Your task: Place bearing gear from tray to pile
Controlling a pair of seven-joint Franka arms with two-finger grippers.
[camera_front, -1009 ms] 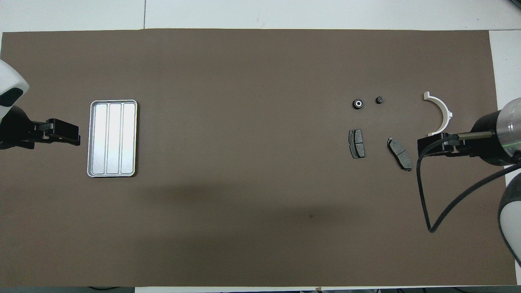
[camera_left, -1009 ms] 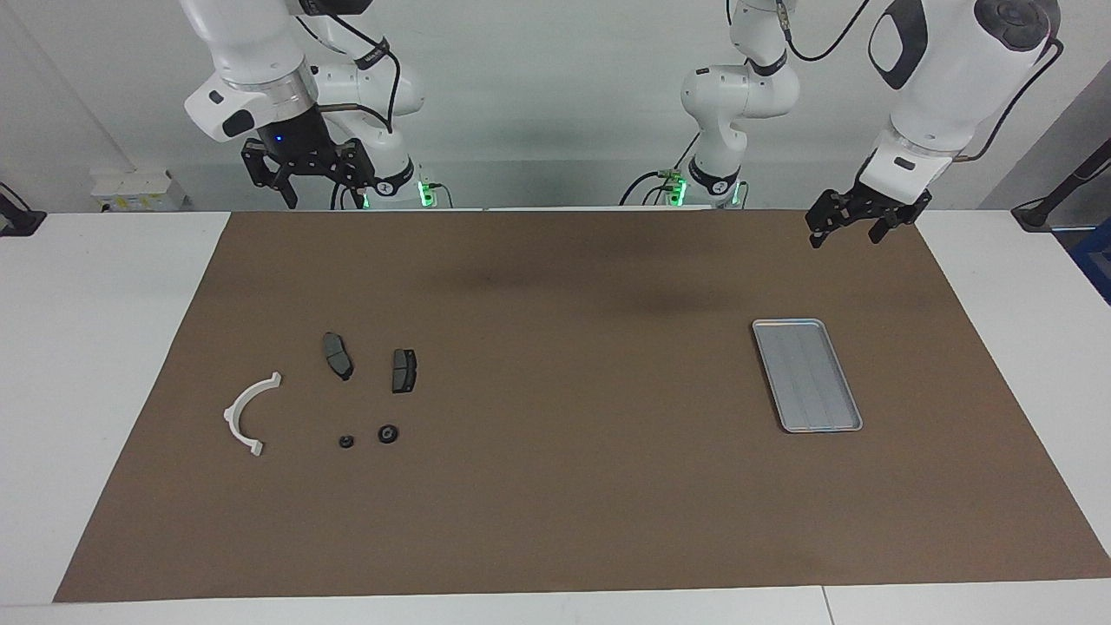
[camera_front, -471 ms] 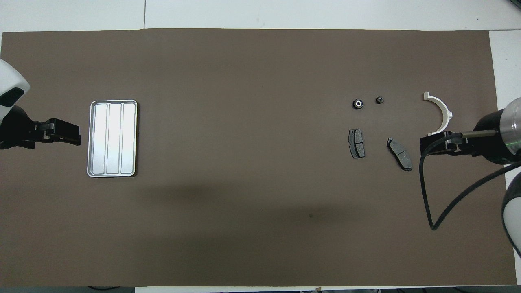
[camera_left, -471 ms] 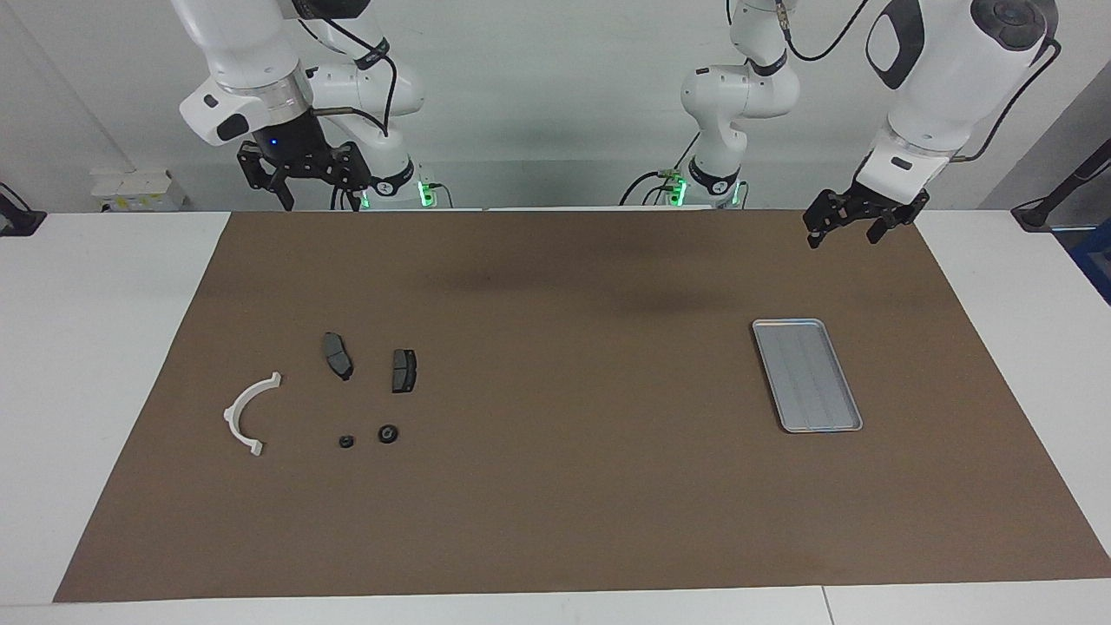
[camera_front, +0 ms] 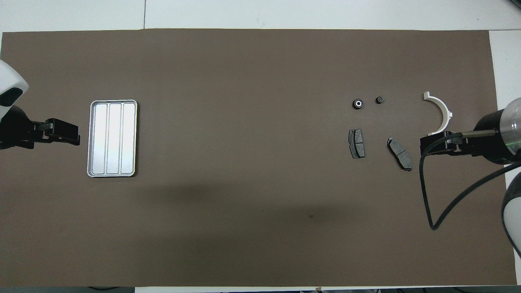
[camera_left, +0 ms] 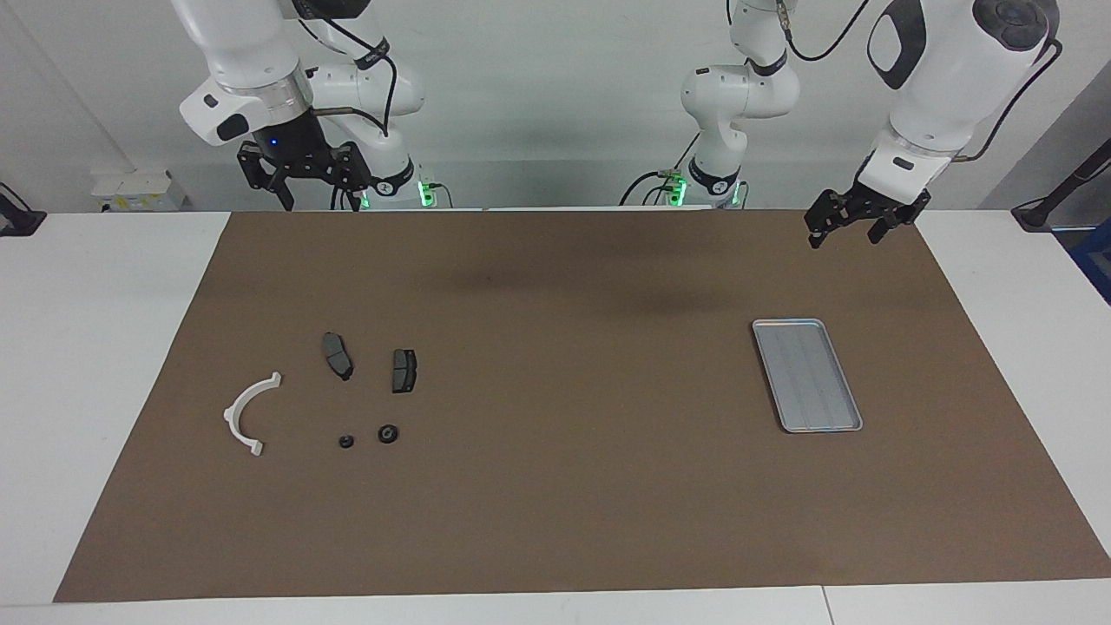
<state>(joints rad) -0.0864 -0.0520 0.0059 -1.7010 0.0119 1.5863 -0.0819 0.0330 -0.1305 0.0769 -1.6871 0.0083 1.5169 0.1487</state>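
Note:
The silver-grey tray (camera_left: 807, 375) lies toward the left arm's end of the mat and holds nothing; it also shows in the overhead view (camera_front: 112, 138). The pile lies toward the right arm's end: two dark brake pads (camera_left: 337, 355) (camera_left: 404, 371) and a white half-ring bracket (camera_left: 247, 412). A small black bearing gear (camera_left: 388, 433) with a pale centre (camera_front: 357, 103) lies on the mat beside them, with a smaller black round part (camera_left: 346, 442) next to it. My right gripper (camera_left: 319, 198) hangs open and empty, high over the mat's edge by the robots. My left gripper (camera_left: 844, 236) hangs open and empty above the mat, beside the tray.
A brown mat (camera_left: 564, 486) covers most of the white table (camera_left: 95, 365). The right arm's black cable (camera_front: 425, 191) loops over the mat at that arm's end.
My right gripper has barely moved. My left gripper has barely shifted. The parts and the tray have not moved.

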